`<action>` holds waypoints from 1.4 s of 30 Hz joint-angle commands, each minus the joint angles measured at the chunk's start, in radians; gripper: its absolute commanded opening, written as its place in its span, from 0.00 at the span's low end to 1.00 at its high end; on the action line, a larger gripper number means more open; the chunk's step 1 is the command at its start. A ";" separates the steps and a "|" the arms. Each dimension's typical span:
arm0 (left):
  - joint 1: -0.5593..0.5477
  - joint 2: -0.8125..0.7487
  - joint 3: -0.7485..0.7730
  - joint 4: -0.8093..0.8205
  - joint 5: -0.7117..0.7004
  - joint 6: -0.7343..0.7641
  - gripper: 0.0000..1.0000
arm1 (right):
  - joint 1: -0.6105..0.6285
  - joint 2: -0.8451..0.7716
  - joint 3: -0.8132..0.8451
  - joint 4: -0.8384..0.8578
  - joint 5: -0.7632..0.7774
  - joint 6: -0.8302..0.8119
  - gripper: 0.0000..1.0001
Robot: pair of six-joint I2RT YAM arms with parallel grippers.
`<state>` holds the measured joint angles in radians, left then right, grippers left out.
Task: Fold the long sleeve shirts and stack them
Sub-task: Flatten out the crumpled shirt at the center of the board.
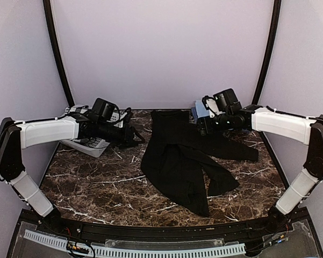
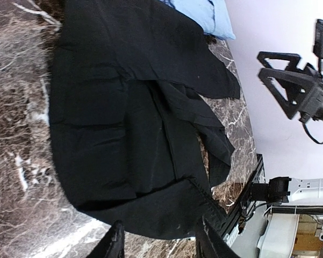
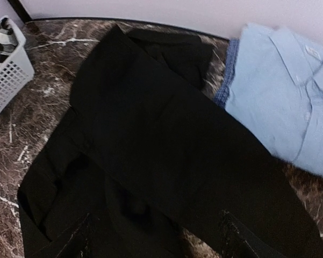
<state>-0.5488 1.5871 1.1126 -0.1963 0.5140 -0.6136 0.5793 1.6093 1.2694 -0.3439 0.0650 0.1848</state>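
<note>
The black long sleeve shirt (image 1: 177, 156) lies crumpled across the middle of the marble table, one sleeve trailing to the right. Folded at the back right is the light blue shirt (image 1: 199, 111), collar showing (image 3: 290, 102). My left gripper (image 1: 133, 135) hovers left of the black shirt (image 2: 129, 118). It is open (image 2: 161, 243), and the cloth's edge lies just beyond its fingertips (image 2: 115, 242). The right gripper (image 1: 204, 127) hangs over the shirt's upper middle, next to the blue shirt. Its jaws stand open (image 3: 156, 243) above black cloth (image 3: 150, 150), holding nothing.
A white mesh basket (image 1: 94, 144) with checked cloth inside sits at the back left, under my left arm (image 3: 8, 70). Pale walls close in the back and sides. Bare marble (image 1: 97, 183) shows at front left and front right.
</note>
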 commanded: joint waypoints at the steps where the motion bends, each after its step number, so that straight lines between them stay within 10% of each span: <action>1: -0.093 0.058 0.083 0.043 -0.004 0.032 0.44 | -0.079 -0.070 -0.158 0.036 0.080 0.143 0.77; 15: -0.296 0.528 0.466 -0.044 -0.015 0.153 0.44 | -0.402 -0.141 -0.401 0.102 0.114 0.266 0.80; 42: -0.351 0.453 0.296 -0.385 0.163 0.466 0.43 | -0.618 0.027 -0.435 0.154 0.037 0.239 0.84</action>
<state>-0.8970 2.1117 1.4567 -0.5110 0.6353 -0.2123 -0.0330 1.6123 0.8459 -0.2237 0.1116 0.4267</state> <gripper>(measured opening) 0.428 0.837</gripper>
